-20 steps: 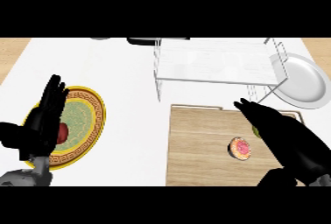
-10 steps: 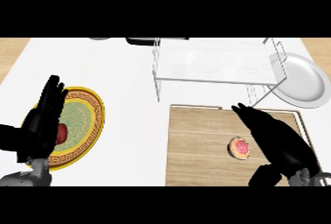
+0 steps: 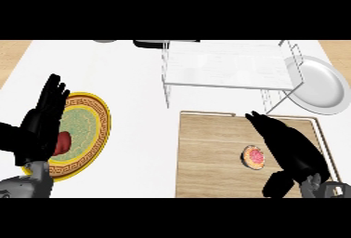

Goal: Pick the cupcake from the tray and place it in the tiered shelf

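The cupcake (image 3: 254, 157) sits on the tray (image 3: 205, 158), just to the left of the right hand (image 3: 291, 148) and not yet held. That hand hangs over the tray's right side with fingers straight and apart from the thumb, clasping nothing, so the step in hand looks like the approach to the grasp. Next, the hand likely needs to shift left and down, then curl round the cupcake before any lift. The shelf (image 3: 230, 69) stands beyond the fingertips, with a white plate (image 3: 319, 86) beside it. Far to the left, the left hand (image 3: 44, 123) rests flat and relaxed over a patterned plate (image 3: 93, 128).
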You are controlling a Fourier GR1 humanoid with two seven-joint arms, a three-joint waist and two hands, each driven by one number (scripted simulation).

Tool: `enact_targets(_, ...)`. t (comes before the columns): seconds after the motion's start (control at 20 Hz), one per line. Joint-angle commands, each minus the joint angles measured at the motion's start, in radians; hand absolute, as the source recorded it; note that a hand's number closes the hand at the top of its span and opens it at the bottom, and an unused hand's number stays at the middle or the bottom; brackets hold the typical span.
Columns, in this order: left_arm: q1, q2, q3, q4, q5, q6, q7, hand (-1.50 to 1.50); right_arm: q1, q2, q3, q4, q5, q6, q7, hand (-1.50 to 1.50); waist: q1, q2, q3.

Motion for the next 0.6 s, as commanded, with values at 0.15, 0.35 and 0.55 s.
enact_targets(0.15,-0.031,-0.052,0.004,0.057,-0.043,-0.014,-0.025,0.0,0.02,0.108,0.01,0.074,0.117,-0.042,-0.089,-1.5,0.001,0.0,0.0)
enact_targets(0.35,0.012,-0.093,-0.018,0.023,-0.097,0.011,-0.045,0.0,0.078,0.102,-0.005,0.146,0.189,-0.1,-0.215,-1.5,0.001,0.0,0.0)
enact_targets(0.55,0.007,-0.076,0.045,0.04,-0.063,-0.047,-0.048,0.0,0.057,0.133,-0.069,0.184,0.191,-0.044,-0.233,-1.5,0.0,0.0,0.0)
